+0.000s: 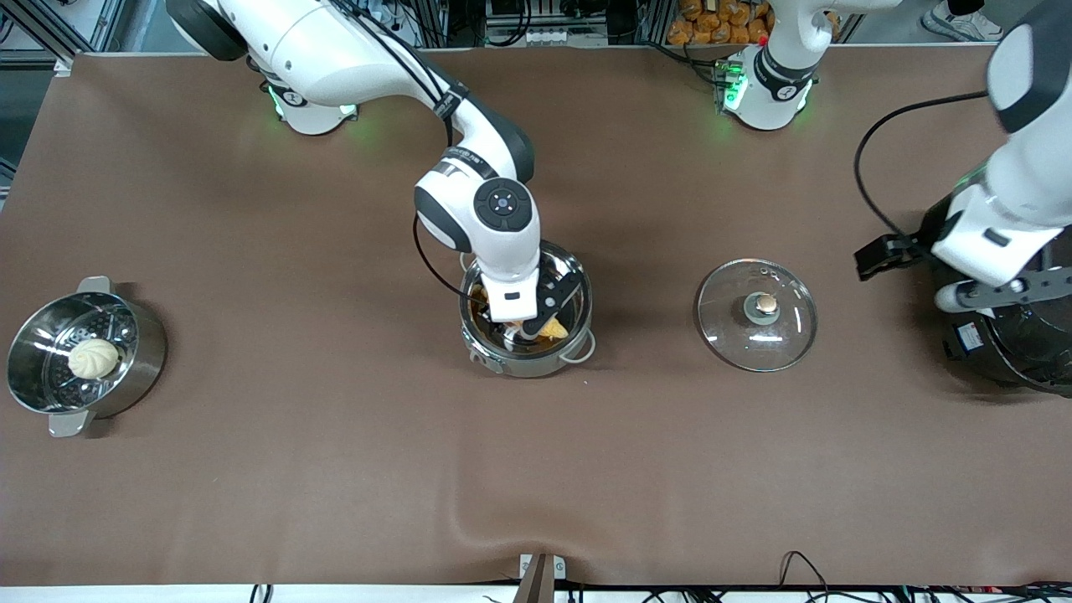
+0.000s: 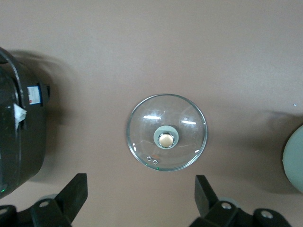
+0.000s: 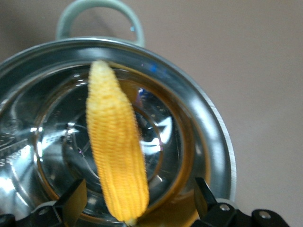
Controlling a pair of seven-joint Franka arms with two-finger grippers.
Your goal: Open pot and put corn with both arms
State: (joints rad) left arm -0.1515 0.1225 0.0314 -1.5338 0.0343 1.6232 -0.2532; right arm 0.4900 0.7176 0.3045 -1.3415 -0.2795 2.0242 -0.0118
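Presently, nearest the front camera, at the right arm's end of the surface (image 1: 335,469), the steamer pot (image 1: 142,356) stands with a white bun (image 1: 94,358) resting on its perforated insert. Slightly farther from the camera, mid-surface, the pot (image 1: 576,331) stands uncovered; the corn (image 3: 116,156) lies inside it, tapered tip toward one wire loop handle, apart from both fingers. The right gripper (image 1: 536,322) sits low over the pot's mouth with fingers (image 3: 71,201) spread wide on either side of the cob's thick end, holding nothing. Beside the pot, toward the left arm's end, the glass lid (image 1: 758,314) lies flat on the surface, tan knob up. The left gripper (image 2: 142,203) hangs above the lid, fingers spread, empty. At the left arm's end stands the black cooker (image 1: 1017,343); its contents cannot be seen.
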